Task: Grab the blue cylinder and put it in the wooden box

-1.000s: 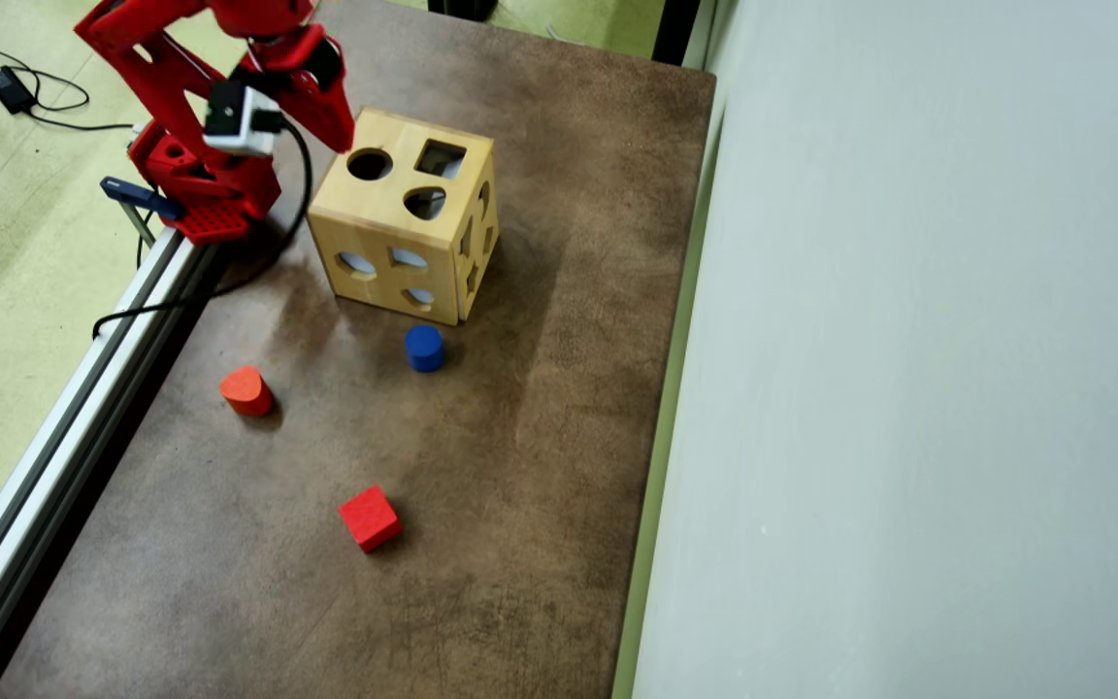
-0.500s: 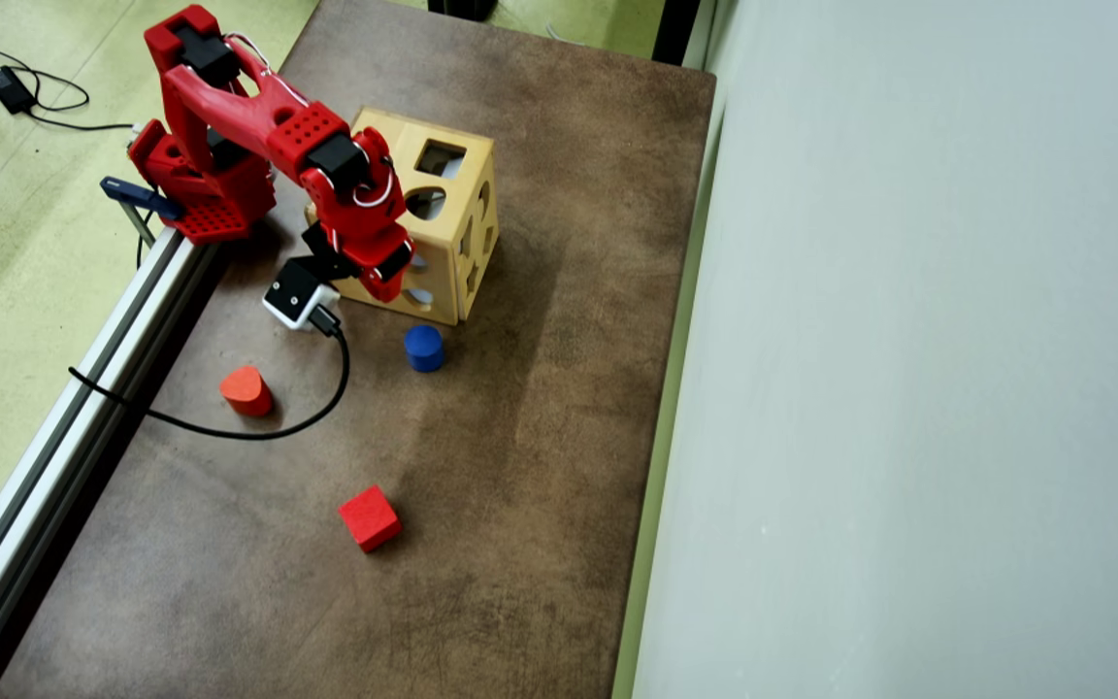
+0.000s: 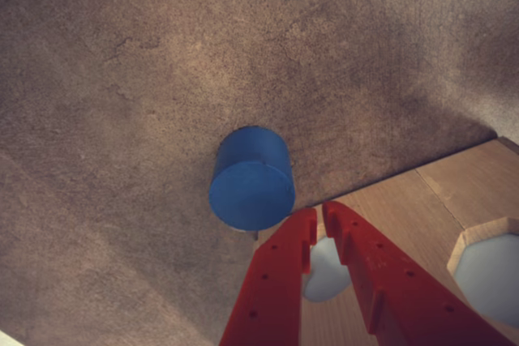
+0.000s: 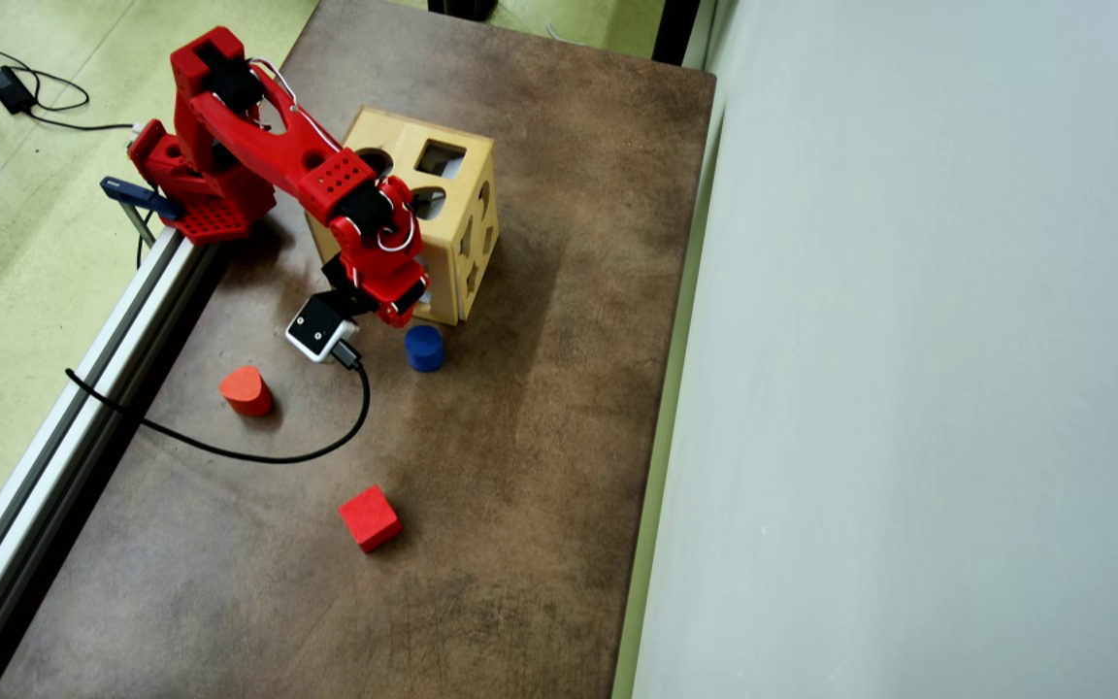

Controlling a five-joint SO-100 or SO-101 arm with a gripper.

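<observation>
The blue cylinder [image 4: 423,348] stands upright on the brown table, just in front of the wooden box [image 4: 394,131]. In the wrist view the cylinder [image 3: 251,180] sits on the mat just beyond and to the left of my red fingertips. My gripper [image 3: 318,211] hovers low over the table, beside the box. Its jaws are almost together with only a thin slit, and nothing is between them. In the overhead view the gripper [image 4: 404,309] is at the box's near corner, right beside the cylinder and apart from it.
A red-orange rounded block [image 4: 246,390] and a red cube [image 4: 370,517] lie on the table nearer the front. A black cable [image 4: 258,454] loops from the wrist camera across the table. A metal rail [image 4: 83,388] runs along the left edge and a pale wall [image 4: 908,388] along the right.
</observation>
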